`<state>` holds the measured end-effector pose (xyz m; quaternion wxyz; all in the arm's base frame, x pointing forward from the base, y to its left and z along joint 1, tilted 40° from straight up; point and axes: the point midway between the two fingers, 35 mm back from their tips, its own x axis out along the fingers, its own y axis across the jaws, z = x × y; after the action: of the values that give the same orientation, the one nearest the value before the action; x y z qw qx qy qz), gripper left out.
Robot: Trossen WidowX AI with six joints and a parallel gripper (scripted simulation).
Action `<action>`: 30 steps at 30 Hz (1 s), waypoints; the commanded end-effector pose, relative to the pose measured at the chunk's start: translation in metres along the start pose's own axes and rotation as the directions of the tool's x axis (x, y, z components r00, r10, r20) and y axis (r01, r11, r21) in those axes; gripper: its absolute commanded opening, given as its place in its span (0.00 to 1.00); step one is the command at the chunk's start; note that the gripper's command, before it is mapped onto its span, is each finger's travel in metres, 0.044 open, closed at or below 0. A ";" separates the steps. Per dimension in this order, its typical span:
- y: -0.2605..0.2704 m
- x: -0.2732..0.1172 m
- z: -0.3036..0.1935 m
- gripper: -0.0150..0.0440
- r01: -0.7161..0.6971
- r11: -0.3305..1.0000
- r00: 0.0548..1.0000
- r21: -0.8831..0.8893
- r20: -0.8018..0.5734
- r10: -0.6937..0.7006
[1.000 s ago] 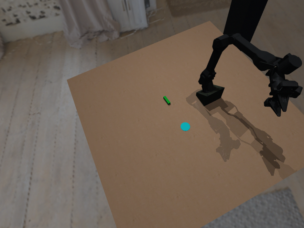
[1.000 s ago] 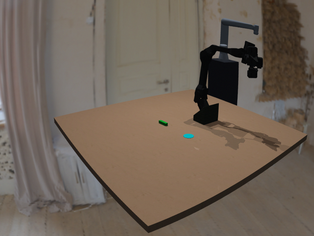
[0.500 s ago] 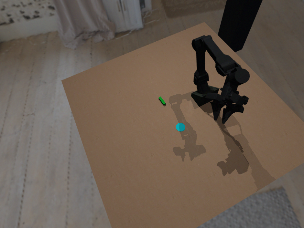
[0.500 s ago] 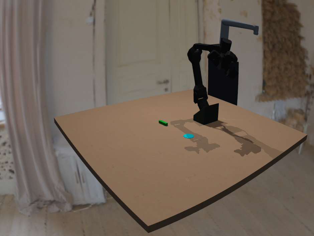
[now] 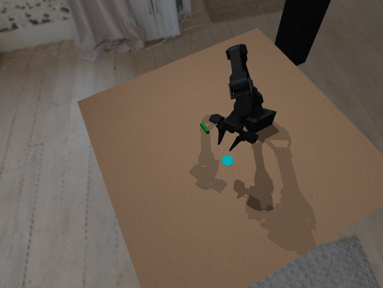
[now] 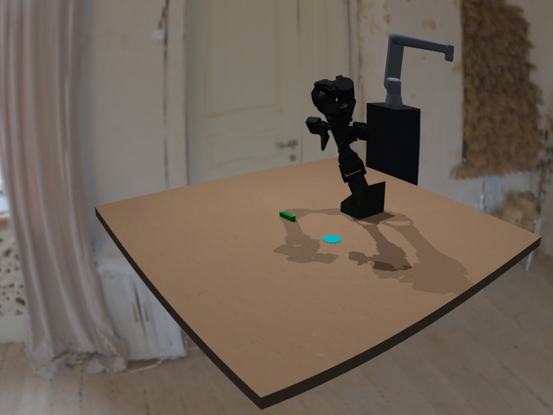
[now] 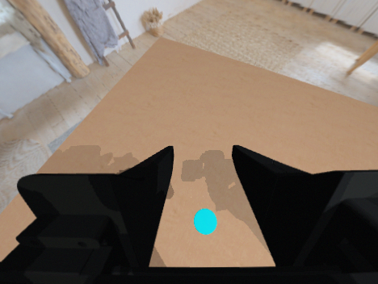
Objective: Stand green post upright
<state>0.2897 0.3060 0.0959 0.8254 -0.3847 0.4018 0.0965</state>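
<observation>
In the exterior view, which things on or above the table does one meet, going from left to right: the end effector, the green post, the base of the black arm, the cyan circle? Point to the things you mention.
Green post (image 5: 204, 127) (image 6: 287, 216) → cyan circle (image 5: 227, 160) (image 6: 332, 239) (image 7: 205, 221) → base of the black arm (image 5: 261, 121) (image 6: 372, 203). The end effector overlaps the circle's span, so I leave it out.

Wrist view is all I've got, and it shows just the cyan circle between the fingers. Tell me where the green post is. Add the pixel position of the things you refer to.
Observer: The green post (image 5: 204, 127) (image 6: 287, 216) lies on its side on the table (image 5: 154, 216) (image 6: 267, 312) (image 7: 202, 101), outside the cyan circle (image 5: 227, 160) (image 6: 332, 238) (image 7: 205, 221).
Operator: Give me the pincer's height over the table.
Observer: No figure, but the exterior view shows the pincer (image 5: 224, 147) (image 6: 333, 149) (image 7: 203, 151) raised well clear of the surface.
Operator: Report anything standing behind the table.
Observer: A grey arm (image 6: 394, 66), mounted on a black pedestal (image 6: 415, 147) in the exterior view.
</observation>
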 end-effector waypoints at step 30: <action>-0.248 -0.006 -0.234 0.65 0.662 -0.368 0.693 0.654 -0.720 -0.034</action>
<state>0.2778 -0.0145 0.1475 0.7033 0.2363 0.3520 -0.5707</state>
